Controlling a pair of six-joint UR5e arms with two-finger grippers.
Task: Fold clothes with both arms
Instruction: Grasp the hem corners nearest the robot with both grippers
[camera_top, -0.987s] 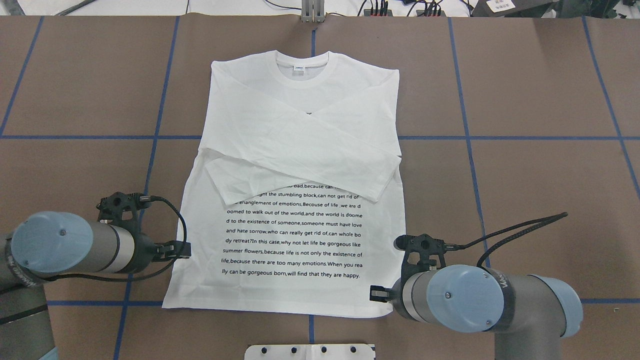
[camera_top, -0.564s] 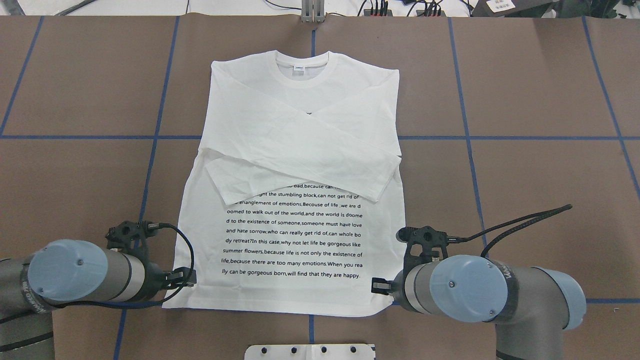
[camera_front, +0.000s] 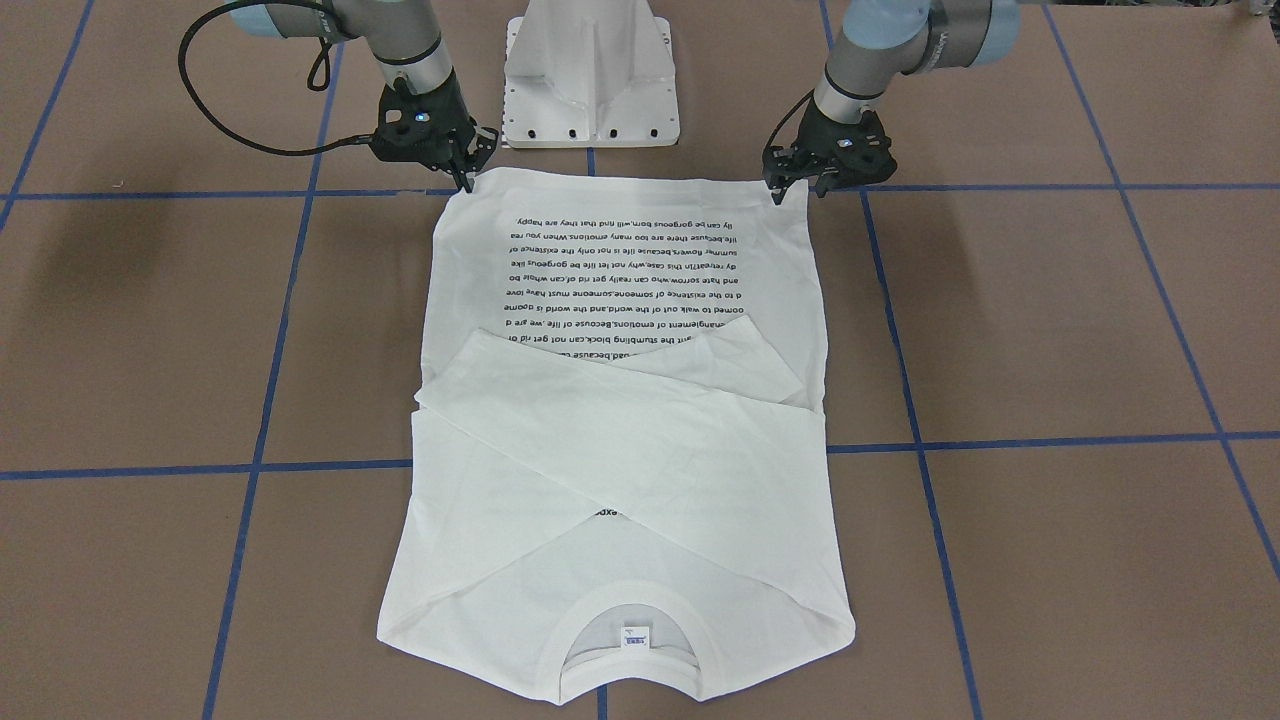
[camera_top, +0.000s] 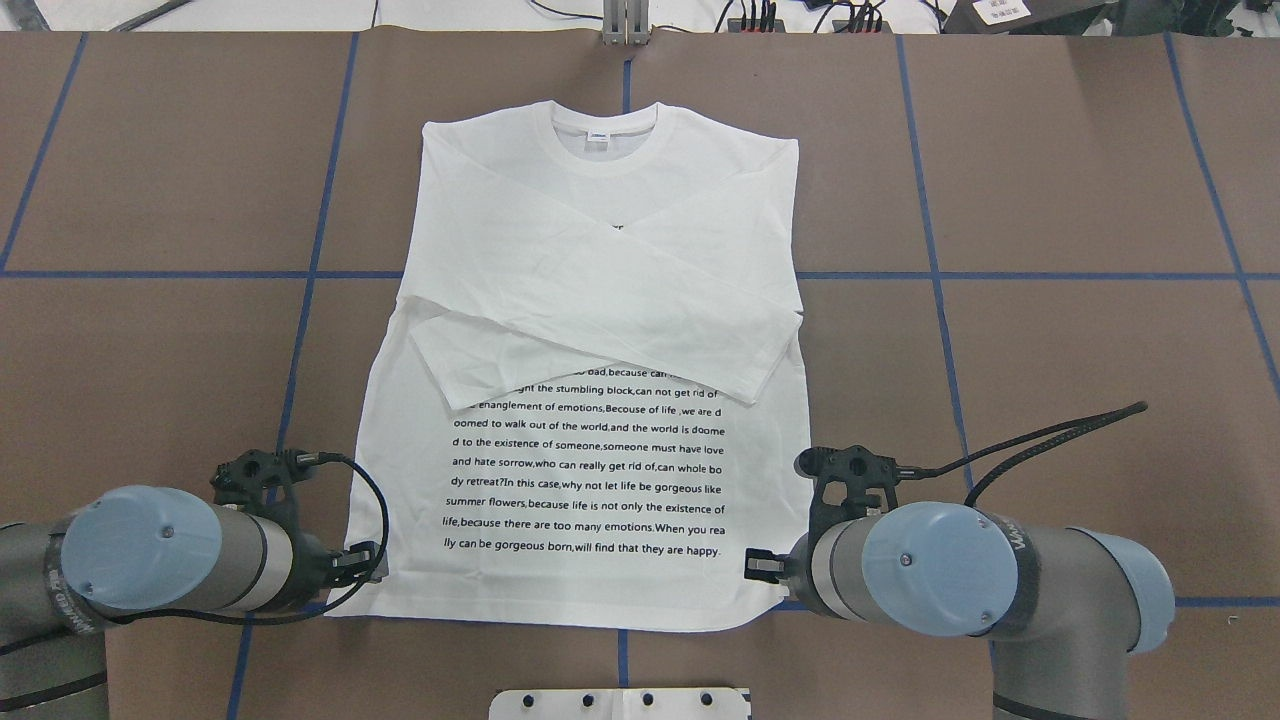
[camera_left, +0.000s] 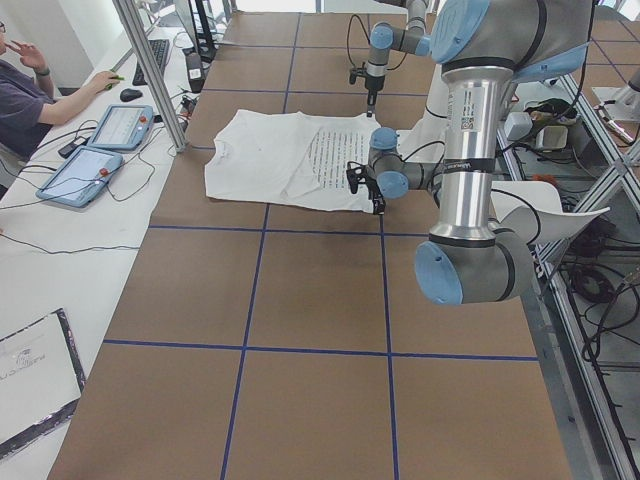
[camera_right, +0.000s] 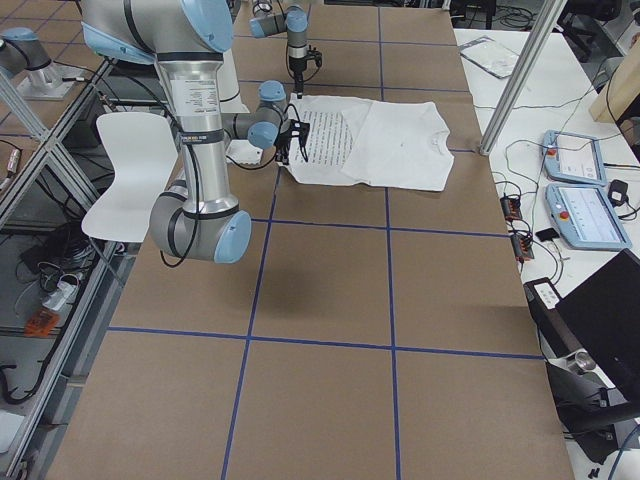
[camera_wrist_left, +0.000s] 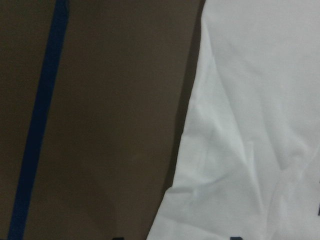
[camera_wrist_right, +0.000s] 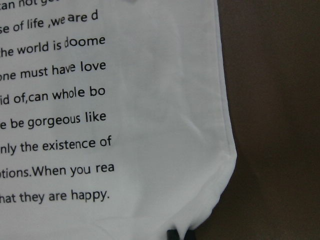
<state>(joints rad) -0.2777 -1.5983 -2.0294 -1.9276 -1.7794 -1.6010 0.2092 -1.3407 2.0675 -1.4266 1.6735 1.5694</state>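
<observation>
The white long-sleeved T-shirt (camera_top: 600, 250) lies flat, neck at the far side, with both sleeves crossed over the chest and the black text facing up. My left gripper (camera_top: 370, 565) is low at the near left hem corner. In the left wrist view its two fingertips stand apart at the bottom edge, open, with the shirt (camera_wrist_left: 250, 125) edge between them. My right gripper (camera_top: 755, 568) is at the near right hem corner. In the right wrist view two dark tips meet the puckered hem (camera_wrist_right: 200, 220), shut on it. The front-facing view has the left gripper (camera_front: 800, 190) and right gripper (camera_front: 468, 172) at those corners.
The white pedestal (camera_front: 590, 70) stands just behind the hem, between the arms. Blue tape lines (camera_top: 930, 275) cross the brown table. In the left side view a person (camera_left: 30, 90) sits at a side bench with tablets (camera_left: 95, 150).
My left gripper has moved toward me and down onto the near left hem corner. The right gripper has shifted only slightly at the right corner. The shirt lies as before.
</observation>
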